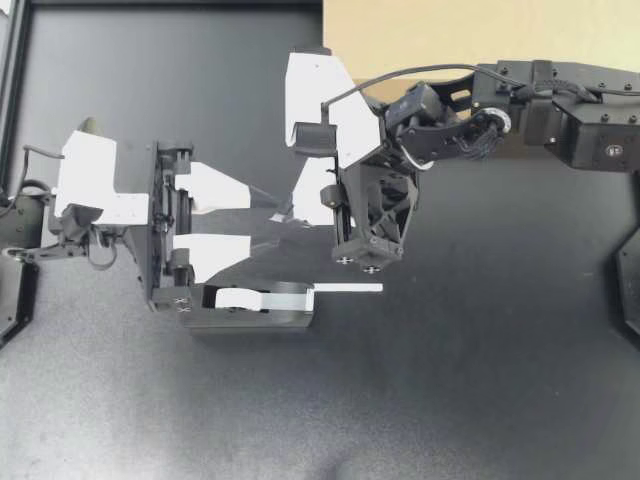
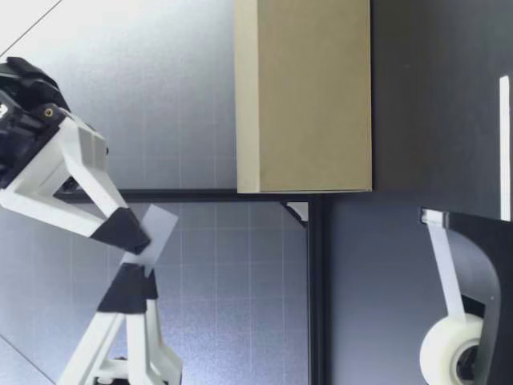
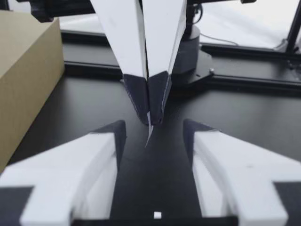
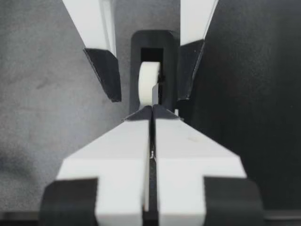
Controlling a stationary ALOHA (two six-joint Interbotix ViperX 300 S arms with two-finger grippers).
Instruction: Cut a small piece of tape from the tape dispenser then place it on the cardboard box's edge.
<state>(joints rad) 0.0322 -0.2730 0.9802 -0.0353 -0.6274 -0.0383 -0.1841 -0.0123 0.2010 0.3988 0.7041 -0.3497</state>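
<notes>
Fingers of my left gripper [image 1: 262,225] are spread, just beyond the black tape dispenser [image 1: 250,312] on the near dark tabletop [image 1: 480,380]. Between them, my right gripper [image 1: 285,213] pinches a small pale piece of tape [image 3: 149,132]. Cutting looks done. Next I close my left gripper on it and let go with my right.

Tight between the open fingers of my left gripper [image 1: 272,226], taken up there by the closed tips of my right gripper [image 1: 285,212], pinching a piece of tape [image 3: 149,133]. Hemmed in just beside both by the tape dispenser [image 1: 245,312], with its loose tape strip [image 1: 345,289] jutting toward the right side. Open over the bare table [image 1: 480,390] on that side, bounded at the far edge by the cardboard box [image 1: 470,35].
</notes>
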